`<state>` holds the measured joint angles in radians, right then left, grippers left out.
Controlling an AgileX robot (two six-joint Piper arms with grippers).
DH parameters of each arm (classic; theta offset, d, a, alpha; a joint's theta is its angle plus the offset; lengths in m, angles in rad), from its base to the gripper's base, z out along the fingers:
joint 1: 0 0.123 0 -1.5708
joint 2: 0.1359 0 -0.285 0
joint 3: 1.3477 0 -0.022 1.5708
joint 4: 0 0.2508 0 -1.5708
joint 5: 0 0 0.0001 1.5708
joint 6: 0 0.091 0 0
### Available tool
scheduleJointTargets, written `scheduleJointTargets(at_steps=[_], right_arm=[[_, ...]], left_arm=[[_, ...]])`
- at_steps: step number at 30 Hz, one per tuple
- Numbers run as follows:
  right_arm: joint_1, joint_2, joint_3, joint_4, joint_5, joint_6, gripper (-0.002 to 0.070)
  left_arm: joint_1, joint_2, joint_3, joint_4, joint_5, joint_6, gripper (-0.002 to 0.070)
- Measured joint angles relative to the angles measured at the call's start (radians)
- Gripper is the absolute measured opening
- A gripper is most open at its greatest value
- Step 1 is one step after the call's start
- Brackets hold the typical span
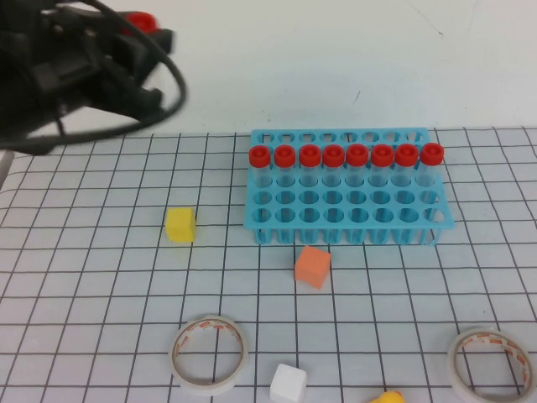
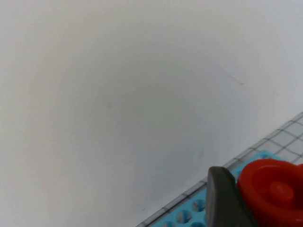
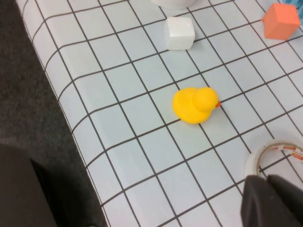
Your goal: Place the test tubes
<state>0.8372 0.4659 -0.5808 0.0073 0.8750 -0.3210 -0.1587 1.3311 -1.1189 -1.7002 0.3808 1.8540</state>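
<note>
My left gripper (image 1: pixel 132 35) is raised at the far left, well above the table, and is shut on a test tube with a red cap (image 1: pixel 139 20). In the left wrist view that red cap (image 2: pixel 275 193) sits tight against one dark finger (image 2: pixel 222 201), with the blue rack (image 2: pixel 189 215) below it. The blue rack (image 1: pixel 336 220) stands at the centre right. Its second row from the back holds several red-capped tubes (image 1: pixel 346 159); the front rows are empty holes. My right gripper (image 3: pixel 268 198) is shut on nothing, low over the table's near edge beside a tape roll (image 3: pixel 265 153).
On the table lie a yellow cube (image 1: pixel 180 224), an orange cube (image 1: pixel 312 266), a white cube (image 1: pixel 288 383), two tape rolls (image 1: pixel 210 354) (image 1: pixel 491 361) and a yellow duck (image 3: pixel 194 105). The table's edge (image 3: pixel 71 127) drops off near the right gripper.
</note>
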Motion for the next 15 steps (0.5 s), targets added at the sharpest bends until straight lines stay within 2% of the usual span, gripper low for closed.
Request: scheduleJointTargets(at_steps=[4, 6, 8, 10, 13, 15], right_arm=[[0.0, 0.0, 0.0, 0.0, 0.0, 0.0, 0.0], [0.0, 0.0, 0.0, 0.0, 0.0, 0.0, 0.0], [0.0, 0.0, 0.0, 0.0, 0.0, 0.0, 0.0], [0.0, 0.0, 0.0, 0.0, 0.0, 0.0, -0.0001], [0.0, 0.0, 0.0, 0.0, 0.0, 0.0, -0.0001], [0.0, 0.0, 0.0, 0.0, 0.0, 0.0, -0.0001]], left_arm=[[-0.047, 0.011, 0.0, -0.002, 0.052, -0.013, 0.0255], [-0.099, 0.018, 0.0, 0.02, -0.01, -0.062, 0.0255], [-0.175, 0.02, 0.0, 0.105, -0.135, -0.153, 0.0255], [-0.268, 0.024, 0.0, 0.27, -0.28, -0.353, 0.0255], [-0.404, 0.033, 0.013, 0.59, -0.502, -0.772, 0.0255], [-0.467, 0.038, 0.047, 0.777, -0.634, -1.031, 0.0255]])
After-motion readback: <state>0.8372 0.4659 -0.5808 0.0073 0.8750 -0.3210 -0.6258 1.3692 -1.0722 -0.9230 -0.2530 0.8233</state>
